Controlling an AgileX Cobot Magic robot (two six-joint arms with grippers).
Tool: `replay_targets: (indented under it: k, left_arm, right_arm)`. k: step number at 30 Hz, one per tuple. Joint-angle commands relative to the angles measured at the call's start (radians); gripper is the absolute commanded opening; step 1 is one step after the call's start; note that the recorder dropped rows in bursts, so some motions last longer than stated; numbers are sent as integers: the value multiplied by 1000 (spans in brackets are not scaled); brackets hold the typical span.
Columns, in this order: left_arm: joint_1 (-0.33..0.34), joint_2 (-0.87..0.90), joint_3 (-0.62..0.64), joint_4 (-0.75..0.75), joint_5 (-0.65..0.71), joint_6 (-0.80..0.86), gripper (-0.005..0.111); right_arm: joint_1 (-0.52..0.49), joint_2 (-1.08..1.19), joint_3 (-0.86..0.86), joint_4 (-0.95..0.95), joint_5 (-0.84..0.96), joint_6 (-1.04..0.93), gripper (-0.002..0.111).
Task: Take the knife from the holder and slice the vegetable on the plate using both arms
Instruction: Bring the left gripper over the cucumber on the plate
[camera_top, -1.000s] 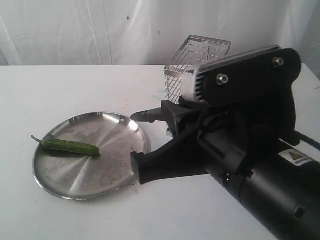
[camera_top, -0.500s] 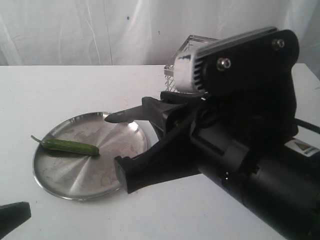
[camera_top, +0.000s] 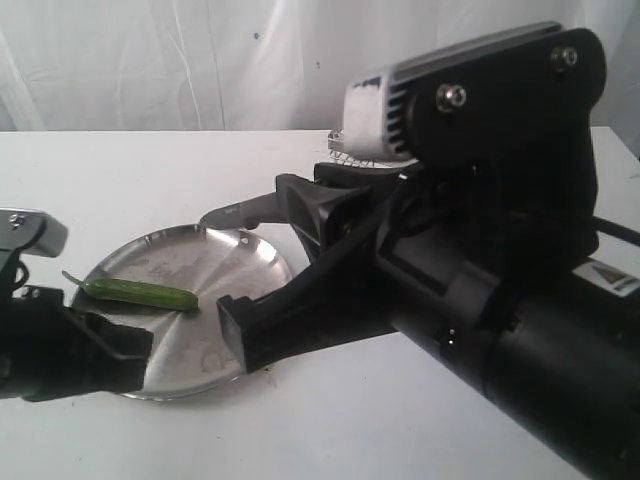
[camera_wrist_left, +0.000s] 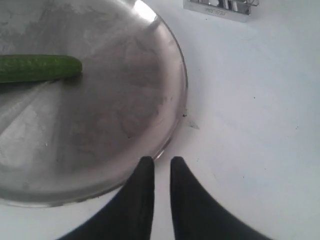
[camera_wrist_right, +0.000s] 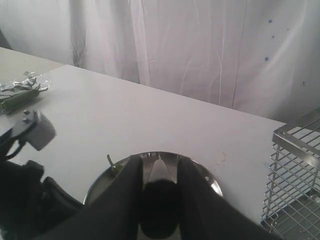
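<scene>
Knife (camera_top: 235, 211) is sitting pinched in right fingers (camera_top: 260, 325), blade aiming over plate (camera_top: 240, 265) toward vegetable (camera_top: 140, 292) — cut line-up; left fingers (camera_wrist_left: 142, 200) are hovering slightly parted at rim, likely for steadying.

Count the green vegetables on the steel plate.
1. The vegetable lies on the plate, toward its left in the exterior view. Part of the plate is covered; more may be hidden.

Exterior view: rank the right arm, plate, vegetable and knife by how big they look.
1. right arm, though it is nearest the camera.
2. plate, partly covered.
3. vegetable.
4. knife, only its blade and part of its handle showing.
</scene>
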Motion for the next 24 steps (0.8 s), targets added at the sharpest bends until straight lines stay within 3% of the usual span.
replay_targets:
  k: [1, 5, 8, 24]
  left_arm:
    - [-80, 107, -85, -24, -64, 14, 19]
    - [-163, 185, -167, 7, -141, 23, 16]
    - [-186, 243, -204, 7, -167, 23, 16]
    - [-186, 247, -255, 47, -271, 23, 16]
  right_arm:
    - [5, -10, -7, -25, 9, -12, 0]
    - [5, -10, -7, -25, 9, -6, 0]
    - [5, -10, -7, -25, 9, -1, 0]
    - [5, -6, -7, 32, 34, -12, 0]
